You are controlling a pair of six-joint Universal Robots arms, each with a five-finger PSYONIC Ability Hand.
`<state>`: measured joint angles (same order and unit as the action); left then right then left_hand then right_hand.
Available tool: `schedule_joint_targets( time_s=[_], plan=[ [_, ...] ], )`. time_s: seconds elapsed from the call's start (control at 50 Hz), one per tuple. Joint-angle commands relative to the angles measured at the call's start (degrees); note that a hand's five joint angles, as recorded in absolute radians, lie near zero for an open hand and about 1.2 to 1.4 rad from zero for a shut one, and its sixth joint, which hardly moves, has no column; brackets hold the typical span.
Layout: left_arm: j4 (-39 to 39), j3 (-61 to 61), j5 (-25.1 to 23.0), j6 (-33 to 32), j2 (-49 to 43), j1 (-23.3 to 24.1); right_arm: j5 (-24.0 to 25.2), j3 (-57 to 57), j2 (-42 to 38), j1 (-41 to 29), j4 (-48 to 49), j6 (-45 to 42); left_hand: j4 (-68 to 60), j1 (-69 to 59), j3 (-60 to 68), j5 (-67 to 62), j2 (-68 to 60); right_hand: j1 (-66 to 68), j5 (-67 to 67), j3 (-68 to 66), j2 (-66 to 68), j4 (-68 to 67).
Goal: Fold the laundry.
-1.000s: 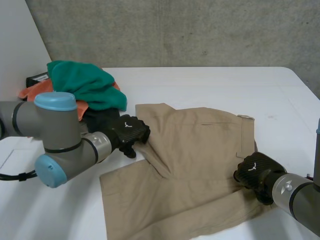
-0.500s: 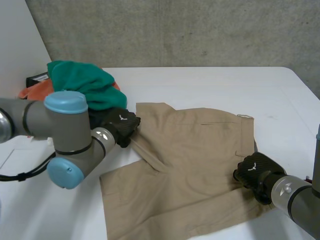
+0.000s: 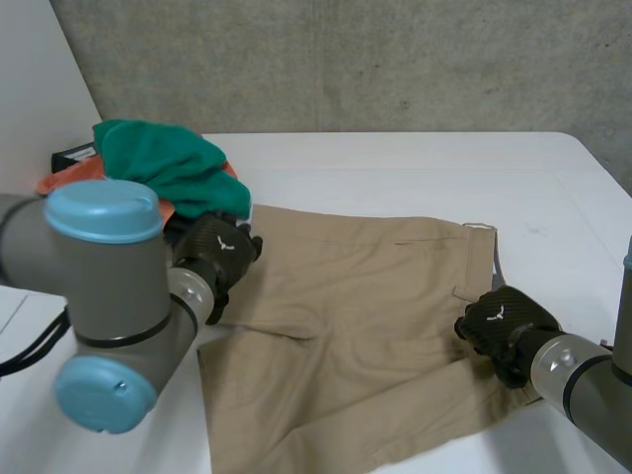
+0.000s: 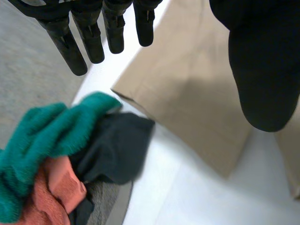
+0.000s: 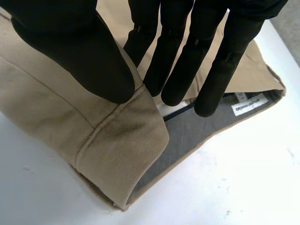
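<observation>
Tan shorts (image 3: 365,316) lie spread on the white table (image 3: 395,168). My left hand (image 3: 219,252) hovers at their far left corner, beside the laundry pile. In the left wrist view its fingers (image 4: 89,37) are straight and apart from the thumb, with nothing between them; the shorts' corner (image 4: 197,89) lies below. My right hand (image 3: 499,321) is at the shorts' right edge, at the waistband. In the right wrist view its thumb (image 5: 70,42) and fingers pinch the tan waistband edge (image 5: 108,136), with grey lining and a white label showing beyond it.
A laundry pile sits at the back left: a green cloth (image 3: 168,163), an orange cloth (image 3: 59,183) and a dark cloth (image 4: 117,150) right next to the shorts' corner. A black box (image 3: 74,155) lies behind the pile. A concrete wall runs behind the table.
My left hand pulled the folded-over shorts leg out to the left, laid it flat and let go. The right hand kept its pinch and shifted slightly back.
</observation>
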<state>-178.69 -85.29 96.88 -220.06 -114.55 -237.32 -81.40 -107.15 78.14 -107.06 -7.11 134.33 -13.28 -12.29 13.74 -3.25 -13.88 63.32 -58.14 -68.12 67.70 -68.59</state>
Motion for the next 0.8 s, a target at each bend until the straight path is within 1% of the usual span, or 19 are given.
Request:
schedule_joint_targets(
  time_s=[0.02, 0.04, 0.08, 0.1, 0.16, 0.2, 0.26, 0.3, 0.38, 0.4, 0.42, 0.46, 0.48, 0.58, 0.66, 0.7, 0.72, 0.78, 0.8],
  plan=[
    [5.27, -6.98, -0.90, 12.36, 11.09, 1.77, -0.33, 0.45, -0.01, 0.19, 3.59, 3.22, -1.14, -2.13, 0.67, -1.17, -0.54, 16.68, -11.86, -11.88, 12.30, -11.41],
    [8.33, -8.82, -1.77, 14.73, 13.28, 2.47, -0.33, 0.45, -0.01, 0.19, 3.85, 3.57, -2.48, -3.47, 2.01, -2.51, -1.88, 16.68, -11.86, -11.88, 12.30, -11.41],
    [11.42, -10.76, -3.27, 16.67, 15.31, 3.00, -0.42, 0.54, -0.01, 0.19, 4.73, 4.36, -2.66, -3.65, 2.19, -2.69, -2.06, 16.68, -11.86, -11.88, 12.30, -11.41],
    [14.57, -13.21, -5.45, 18.34, 17.06, 3.26, -0.42, 0.63, 0.08, 0.19, 4.82, 4.54, -3.32, -4.31, 2.86, -3.35, -2.72, 16.68, -11.86, -11.88, 12.30, -11.41],
    [18.02, -16.48, -8.71, 20.11, 18.92, 3.26, -0.42, 0.63, 0.08, 0.01, 5.35, 4.80, -3.84, -4.82, 3.37, -3.87, -3.24, 16.68, -11.86, -11.88, 12.30, -11.41],
    [20.30, -19.47, -11.79, 20.90, 19.98, 3.26, -0.42, 0.63, 0.17, 0.01, 5.43, 4.98, -4.17, -5.16, 3.71, -4.20, -3.57, 16.68, -11.86, -11.88, 12.30, -11.41],
    [20.84, -22.89, -13.81, 20.90, 20.16, 2.91, -0.42, 0.54, 0.25, 0.01, 5.52, 4.98, -4.17, -5.16, 3.71, -4.20, -3.57, 16.68, -11.86, -11.88, 12.30, -11.41],
    [20.31, -23.78, -13.91, 21.08, 19.98, 2.56, -0.42, 0.54, 0.25, 0.19, 5.52, 5.07, -4.34, -5.33, 3.87, -4.37, -3.74, 16.68, -11.86, -11.88, 12.30, -11.41],
    [15.76, -24.92, -13.65, 20.99, 18.40, 1.42, -0.51, 0.54, 0.34, 0.36, 5.44, 4.98, -7.86, -8.85, 7.39, -7.89, -7.26, 16.68, -11.86, -11.88, 12.30, -11.41],
    [14.44, -25.10, -13.65, 20.99, 17.79, 1.33, -0.51, 0.54, 0.43, 0.36, 5.44, 4.98, -12.04, -13.02, 11.57, -12.07, -11.44, 16.68, -11.86, -11.88, 12.30, -11.41],
    [12.16, -25.19, -13.30, 20.73, 16.22, 1.24, -0.51, 0.54, 0.52, 0.45, 5.44, 4.98, -27.40, -28.39, 26.93, -27.43, -26.80, 16.68, -11.86, -11.88, 12.30, -11.41],
    [10.56, -24.84, -13.03, 20.90, 15.33, 1.24, -0.68, 0.63, 0.87, 0.54, 5.35, 4.98, -49.30, -50.29, 48.84, -49.33, -48.70, 16.68, -11.86, -11.88, 12.30, -11.41],
    [9.16, -24.66, -12.59, 21.08, 15.24, 1.33, -0.77, 0.63, 1.04, 0.63, 5.17, 4.89, -66.55, -67.54, 66.08, -66.58, -65.95, 16.68, -11.86, -11.88, 12.30, -11.41],
    [8.01, -23.96, -10.31, 20.99, 17.86, 2.03, -0.95, 0.54, 3.68, 0.89, 4.38, 4.19, -66.72, -67.71, 66.26, -66.75, -66.12, 16.68, -11.86, -11.88, 12.30, -11.41],
    [9.76, -24.66, -10.48, 20.47, 22.17, 2.65, -0.95, 0.54, 7.02, 0.98, -1.67, 1.74, -66.72, -67.71, 66.26, -66.75, -66.12, 16.68, -11.86, -11.88, 12.30, -11.41],
    [12.74, -25.19, -10.57, 20.11, 22.88, 3.61, -0.16, 0.45, 9.65, 0.98, -7.90, -2.21, -66.72, -67.71, 66.26, -66.75, -66.12, 16.68, -11.86, -11.88, 12.30, -11.41],
    [16.84, -25.80, -10.74, 19.85, 23.14, 4.66, -0.07, 0.11, 10.18, 1.07, -9.49, -3.53, -66.72, -67.71, 66.26, -66.75, -66.12, 16.68, -11.86, -11.88, 12.30, -11.41],
    [23.19, -25.63, -11.18, 18.27, 22.88, 6.07, -0.07, -1.47, 11.15, 1.24, -17.05, -11.26, -66.72, -67.71, 66.26, -66.75, -66.12, 16.68, -11.86, -11.88, 12.30, -11.41],
    [26.34, -25.45, -11.53, 16.35, 22.88, 6.42, -0.16, -1.91, 11.24, 1.33, -18.46, -12.67, -66.72, -67.71, 66.26, -66.75, -66.12, 16.68, -11.86, -11.88, 12.30, -11.41]
  ],
)
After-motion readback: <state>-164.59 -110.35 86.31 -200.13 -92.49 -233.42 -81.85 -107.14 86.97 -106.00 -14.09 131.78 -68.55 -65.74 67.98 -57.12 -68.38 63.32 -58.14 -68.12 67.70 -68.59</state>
